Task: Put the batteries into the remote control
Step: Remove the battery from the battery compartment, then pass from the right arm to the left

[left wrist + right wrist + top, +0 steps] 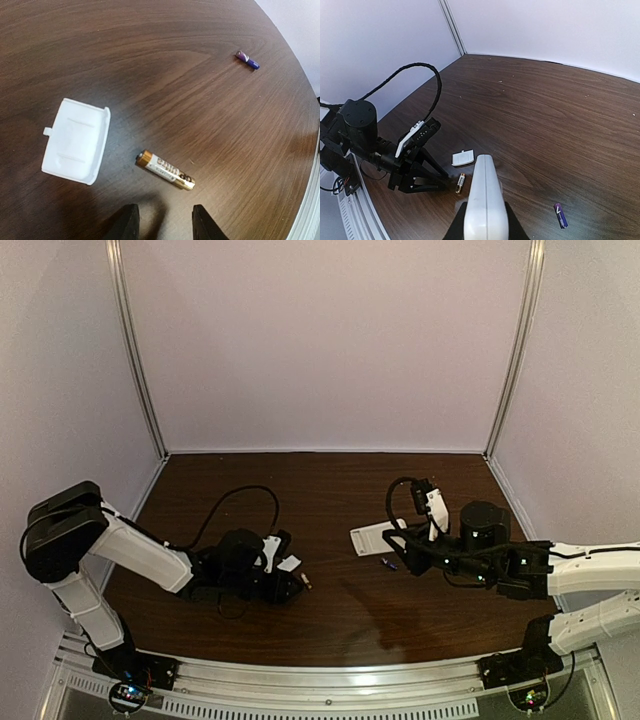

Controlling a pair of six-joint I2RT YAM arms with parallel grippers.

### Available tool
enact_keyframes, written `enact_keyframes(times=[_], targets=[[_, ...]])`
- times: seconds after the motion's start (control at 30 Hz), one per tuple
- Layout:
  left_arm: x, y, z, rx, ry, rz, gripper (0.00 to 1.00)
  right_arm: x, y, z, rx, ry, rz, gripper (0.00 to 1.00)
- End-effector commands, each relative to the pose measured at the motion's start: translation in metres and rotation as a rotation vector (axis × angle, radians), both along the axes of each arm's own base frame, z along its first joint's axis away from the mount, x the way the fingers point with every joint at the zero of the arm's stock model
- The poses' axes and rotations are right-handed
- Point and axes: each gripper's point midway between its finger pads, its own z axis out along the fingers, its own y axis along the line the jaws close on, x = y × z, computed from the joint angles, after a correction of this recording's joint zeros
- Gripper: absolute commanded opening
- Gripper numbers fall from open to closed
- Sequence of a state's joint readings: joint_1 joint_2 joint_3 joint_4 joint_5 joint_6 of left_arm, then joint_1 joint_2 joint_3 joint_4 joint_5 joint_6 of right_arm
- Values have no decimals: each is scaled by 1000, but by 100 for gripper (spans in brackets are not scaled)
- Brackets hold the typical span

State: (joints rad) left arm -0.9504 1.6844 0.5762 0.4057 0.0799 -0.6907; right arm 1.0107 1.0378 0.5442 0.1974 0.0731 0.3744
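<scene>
- The left gripper [165,224] is hanging low over the table [330,490] with its two dark fingers spread apart and nothing between them.
- The gold battery [165,170] is lying on its side on the wood, just ahead of those open fingertips and not touching them.
- In the top view, the same gold battery [305,581] is sitting just beside the tip of the left gripper [292,585], in the left half of the table.
- A small white battery cover [76,141] is lying flat near the gold battery, apart from it.
- The right gripper [485,227] is clenching the remote control [482,200] by one end, with a finger pressing on each long edge.
- The remote control is sticking out forward from the fingers and showing its plain white side to the right wrist camera.
- From above, the remote control [378,537] is sitting in the right half of the table, in front of the right gripper [405,545]; whether it is touching the wood I cannot tell.
- The purple battery [560,215] is lying on the table just beside the held remote control, apart from it and well away from the gold battery.
</scene>
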Motion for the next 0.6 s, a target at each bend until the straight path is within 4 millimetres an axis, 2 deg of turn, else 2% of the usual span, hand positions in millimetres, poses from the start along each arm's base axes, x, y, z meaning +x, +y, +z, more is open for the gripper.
enact_keyframes(times=[0.0, 0.1, 0.2, 0.4, 0.57], targets=[[5, -15, 49, -94, -160, -54, 43, -1, -3, -4, 23, 20, 7, 0], [-7, -27, 104, -250, -309, -117, 55, -6, 1, 5, 109, 22, 42, 0], [-14, -38, 135, -344, -383, -175, 58, -13, 7, 11, 176, 31, 92, 0], [-18, -65, 161, -451, -428, -253, 55, -26, 18, 17, 281, 50, 182, 3], [-12, -80, 161, -453, -416, -251, 51, -29, 18, 20, 321, 55, 197, 4]])
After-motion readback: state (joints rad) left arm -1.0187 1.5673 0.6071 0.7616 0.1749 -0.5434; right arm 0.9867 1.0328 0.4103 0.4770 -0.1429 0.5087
